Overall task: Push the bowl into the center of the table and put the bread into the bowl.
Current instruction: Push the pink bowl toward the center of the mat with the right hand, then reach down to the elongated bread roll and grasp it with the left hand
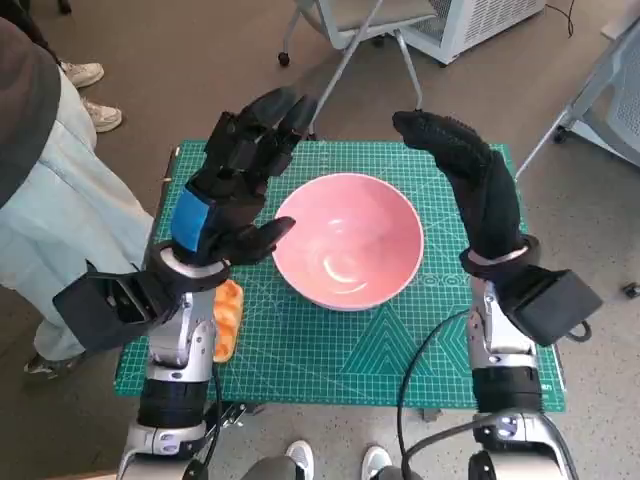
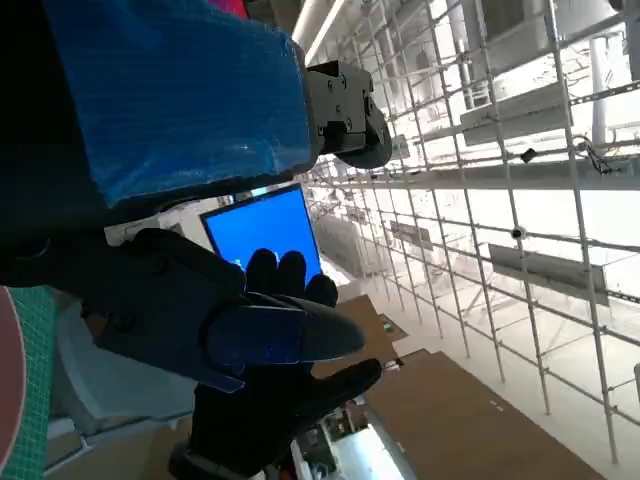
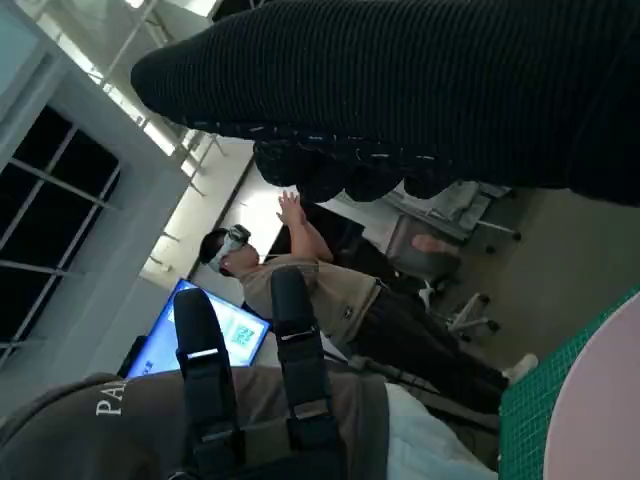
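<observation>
A pink bowl (image 1: 346, 240) stands empty near the middle of the green cutting mat (image 1: 340, 345); its rim also shows in the right wrist view as a pale pink bowl edge (image 3: 600, 410). The bread (image 1: 228, 318), orange-brown, lies on the mat's left side, partly hidden under my left forearm. My left hand (image 1: 235, 185) is raised above the mat to the left of the bowl, fingers spread, holding nothing. My right hand (image 1: 470, 175) is raised to the right of the bowl, fingers extended and empty. Neither hand touches the bowl.
A person in pale trousers (image 1: 60, 210) stands close to the table's left edge. Chair legs (image 1: 350, 50) and a white unit (image 1: 480, 25) stand beyond the far edge. A person wearing a headset (image 3: 300, 280) shows in the right wrist view.
</observation>
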